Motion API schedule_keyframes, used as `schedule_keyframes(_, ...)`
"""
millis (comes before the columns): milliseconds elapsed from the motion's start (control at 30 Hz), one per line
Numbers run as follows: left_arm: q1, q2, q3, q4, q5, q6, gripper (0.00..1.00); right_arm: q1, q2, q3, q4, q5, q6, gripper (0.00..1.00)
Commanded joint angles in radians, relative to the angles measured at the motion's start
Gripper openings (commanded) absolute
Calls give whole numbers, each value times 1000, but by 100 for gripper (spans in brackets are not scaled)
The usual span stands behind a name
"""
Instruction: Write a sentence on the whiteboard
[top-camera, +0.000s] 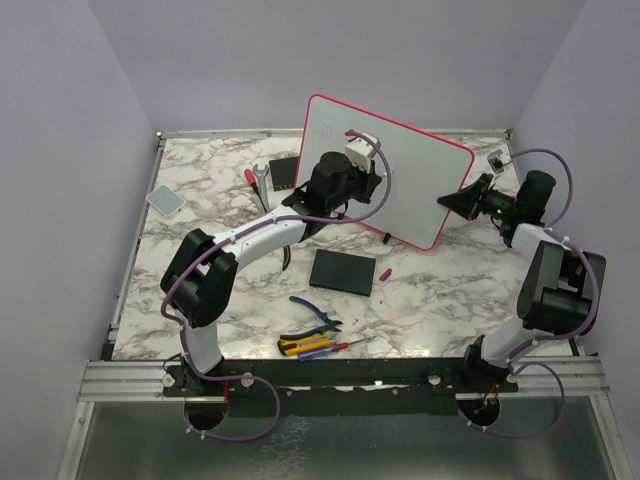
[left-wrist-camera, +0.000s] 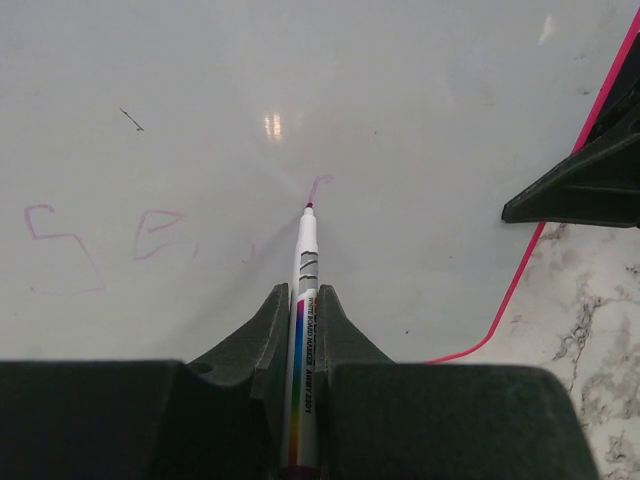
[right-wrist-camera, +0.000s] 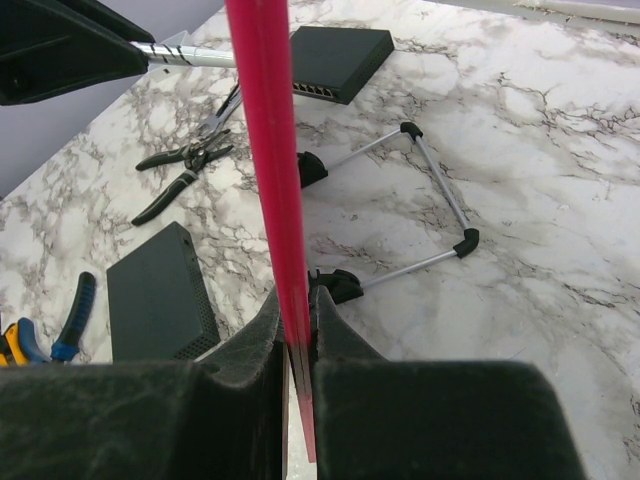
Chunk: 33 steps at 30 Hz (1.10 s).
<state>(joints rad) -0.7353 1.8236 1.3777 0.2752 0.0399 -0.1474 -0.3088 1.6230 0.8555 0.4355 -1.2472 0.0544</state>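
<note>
The whiteboard (top-camera: 425, 175), pale with a pink-red frame, stands tilted at the back centre of the table. My left gripper (left-wrist-camera: 302, 292) is shut on a white rainbow-striped marker (left-wrist-camera: 304, 270). The marker's pink tip touches the board's surface (left-wrist-camera: 400, 90). The sentence (left-wrist-camera: 150, 236) shows as faint pink letters, "S" and "e", left of the tip, with a short fresh stroke just above the tip. My right gripper (right-wrist-camera: 296, 298) is shut on the board's red frame edge (right-wrist-camera: 262, 150) at the board's right side (top-camera: 455, 200). Its fingers (left-wrist-camera: 585, 180) also show in the left wrist view.
A black square slab (top-camera: 343, 271) lies in front of the board, with a small pink cap (top-camera: 385, 272) beside it. Blue pliers (top-camera: 316, 314) and screwdrivers (top-camera: 315, 346) lie near the front edge. A grey pad (top-camera: 165, 200) sits far left. The board's wire stand (right-wrist-camera: 440, 195) rests behind the board.
</note>
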Motion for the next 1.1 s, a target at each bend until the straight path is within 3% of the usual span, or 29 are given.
schedule_keyframes(0,-2,24,21,15,32,-9,0,4,32,-16,-52,75,-31,0)
schedule_keyframes(467,-12,42,34,15,50,-8,0,4,33,-14,-53,75,-30,1)
schedule_keyframes(800,8,20,4,-39,-73,-23,0,5,32,-15,-53,76,-31,1)
schedule_keyframes(1067,46,-10,-31,-36,-78,-34,0,4,32,-15,-52,77,-30,0)
